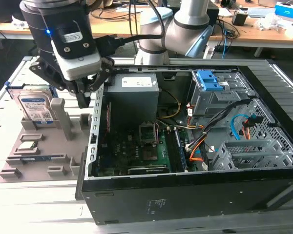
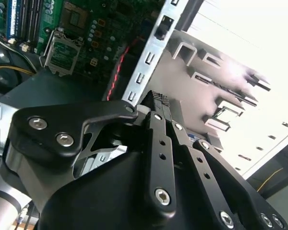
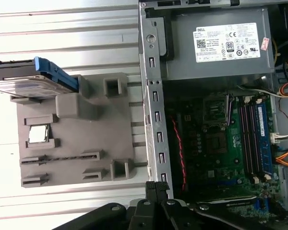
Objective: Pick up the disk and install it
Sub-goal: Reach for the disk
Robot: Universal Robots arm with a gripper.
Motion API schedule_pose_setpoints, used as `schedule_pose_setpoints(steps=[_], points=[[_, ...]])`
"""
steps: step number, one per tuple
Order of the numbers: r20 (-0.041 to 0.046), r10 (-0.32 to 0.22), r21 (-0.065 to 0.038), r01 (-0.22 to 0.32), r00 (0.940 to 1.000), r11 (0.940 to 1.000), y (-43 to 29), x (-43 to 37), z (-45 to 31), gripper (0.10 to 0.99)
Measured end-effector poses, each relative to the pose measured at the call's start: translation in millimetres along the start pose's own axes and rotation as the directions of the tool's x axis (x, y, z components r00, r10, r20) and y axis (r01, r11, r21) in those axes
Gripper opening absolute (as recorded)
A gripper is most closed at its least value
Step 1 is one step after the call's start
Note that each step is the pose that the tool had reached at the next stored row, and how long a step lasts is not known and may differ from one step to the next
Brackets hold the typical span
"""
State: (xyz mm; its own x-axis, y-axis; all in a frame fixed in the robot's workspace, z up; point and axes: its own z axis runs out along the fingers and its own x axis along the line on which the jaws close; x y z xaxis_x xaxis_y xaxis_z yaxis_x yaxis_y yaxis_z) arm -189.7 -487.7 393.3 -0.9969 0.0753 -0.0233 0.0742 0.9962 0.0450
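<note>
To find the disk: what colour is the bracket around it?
Bright blue, framing the silver disk; it shows best in the exterior view.

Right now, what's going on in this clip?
The robot arm's hand hangs shut and empty over the spot where the grey holder tray meets the open computer case. The disk stands upright in its slot on the tray, not yet picked up.
</note>
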Motion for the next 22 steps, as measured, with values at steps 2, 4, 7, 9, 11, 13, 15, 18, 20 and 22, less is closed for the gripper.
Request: schedule_pose_setpoints(steps=[2,4,7,9,11,13,15,18,20,22], points=[[0.0000,0.000,0.000,0.000,1.0000,1.0000,-0.3,4.1,-0.1,0.106],[0.0000,0.000,0.000,0.000,1.0000,1.0000,-0.8,10.0,-0.2,0.106],[0.0000,0.000,0.000,0.000,1.0000,1.0000,-1.5,20.0,-0.5,0.106],[0.0000,0.000,0.000,0.000,1.0000,1.0000,-1.9,26.1,-0.7,0.106],[0.0000,0.000,0.000,0.000,1.0000,1.0000,-2.2,29.4,-0.8,0.106],[0.0000,0.000,0.000,0.000,1.0000,1.0000,-2.5,33.3,-0.9,0.106],[0.0000,0.000,0.000,0.000,1.0000,1.0000,-2.8,37.2,-1.0,0.106],[0.0000,0.000,0.000,0.000,1.0000,1.0000,-3.3,43.9,-1.1,0.106],[0.0000,0.000,0.000,0.000,1.0000,1.0000,-3.6,48.6,-1.3,0.106],[0.0000,0.000,0.000,0.000,1.0000,1.0000,-4.0,52.9,-1.4,0.106]])
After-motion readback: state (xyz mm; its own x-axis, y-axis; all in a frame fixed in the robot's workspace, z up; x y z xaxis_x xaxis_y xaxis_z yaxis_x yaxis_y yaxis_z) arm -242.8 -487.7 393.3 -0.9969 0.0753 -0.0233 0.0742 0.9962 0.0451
